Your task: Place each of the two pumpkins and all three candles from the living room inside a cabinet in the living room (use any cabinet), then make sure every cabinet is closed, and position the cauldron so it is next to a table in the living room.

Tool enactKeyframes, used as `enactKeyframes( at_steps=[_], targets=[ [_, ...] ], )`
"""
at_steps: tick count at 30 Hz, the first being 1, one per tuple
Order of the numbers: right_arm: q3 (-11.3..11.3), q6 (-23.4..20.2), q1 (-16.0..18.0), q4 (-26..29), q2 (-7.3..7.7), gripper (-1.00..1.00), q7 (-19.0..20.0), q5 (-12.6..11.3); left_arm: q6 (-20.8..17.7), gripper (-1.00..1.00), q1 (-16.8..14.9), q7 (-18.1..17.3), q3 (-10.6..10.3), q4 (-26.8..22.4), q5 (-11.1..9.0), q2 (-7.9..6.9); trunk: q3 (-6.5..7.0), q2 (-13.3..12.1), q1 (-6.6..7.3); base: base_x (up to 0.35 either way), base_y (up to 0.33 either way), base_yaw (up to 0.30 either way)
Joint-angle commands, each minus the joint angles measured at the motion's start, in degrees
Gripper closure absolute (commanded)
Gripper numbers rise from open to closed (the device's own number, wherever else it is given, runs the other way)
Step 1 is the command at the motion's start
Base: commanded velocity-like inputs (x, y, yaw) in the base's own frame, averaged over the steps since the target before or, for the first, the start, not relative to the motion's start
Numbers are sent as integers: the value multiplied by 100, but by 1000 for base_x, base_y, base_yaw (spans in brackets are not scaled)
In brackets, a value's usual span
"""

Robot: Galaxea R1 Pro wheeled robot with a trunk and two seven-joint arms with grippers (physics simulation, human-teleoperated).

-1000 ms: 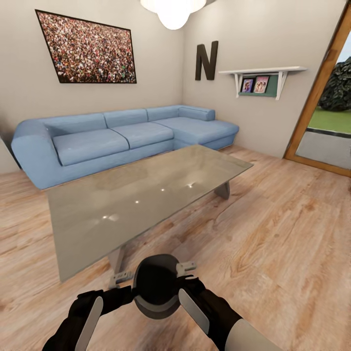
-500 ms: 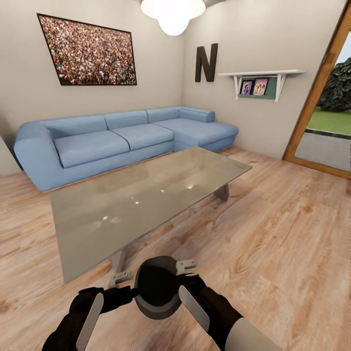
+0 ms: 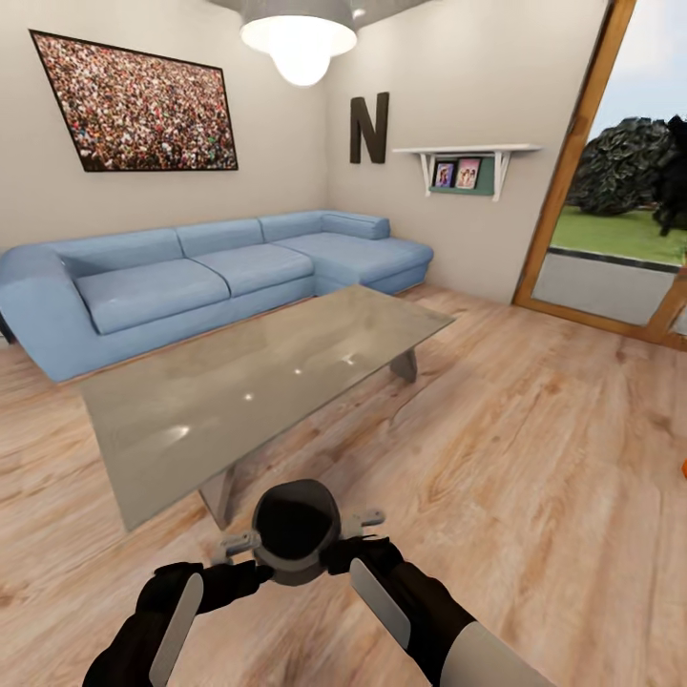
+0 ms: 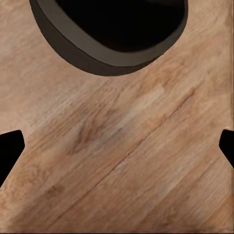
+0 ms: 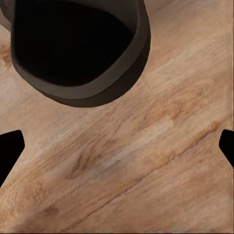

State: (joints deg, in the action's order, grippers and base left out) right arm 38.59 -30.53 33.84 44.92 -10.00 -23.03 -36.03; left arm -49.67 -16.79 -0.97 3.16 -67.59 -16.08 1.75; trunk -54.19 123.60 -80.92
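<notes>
The dark cauldron sat between the robot's two arms, just short of the near end of the glass coffee table, with the left gripper and the right gripper open at its opposite sides; both wrist views showed the fingertips spread wide over the wooden floor. Beyond the table stood a blue corner sofa, with a crowd picture on the wall behind it.

Blue sofa, glass table
</notes>
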Motion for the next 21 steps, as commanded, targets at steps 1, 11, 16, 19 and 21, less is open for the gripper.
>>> enactKeyframes(
  at_steps=[1,11,16,19,21],
  targets=[
    [0,1,0,0,0,-100,0,-1,-6,-100,0,0,0,0,2,0,18,-42,23,-327,0,-276],
    [0,3,0,-1,0,-100,8,-1,-17,-100,0,0,0,0,-1,1,198,-443,242,-313,0,-279],
    [0,6,0,-1,0,-100,9,-1,-19,-100,0,0,0,0,-1,-5,288,-643,352,-94,0,-280],
    [0,10,0,-1,0,-100,9,-1,-19,-100,0,-6,2,-20,-1,-3,325,-723,396,-16,0,-280],
    [0,13,0,-1,0,-100,9,-1,-21,-100,0,-7,6,-70,-1,-1,328,-723,396,-5,0,-280]
  ],
)
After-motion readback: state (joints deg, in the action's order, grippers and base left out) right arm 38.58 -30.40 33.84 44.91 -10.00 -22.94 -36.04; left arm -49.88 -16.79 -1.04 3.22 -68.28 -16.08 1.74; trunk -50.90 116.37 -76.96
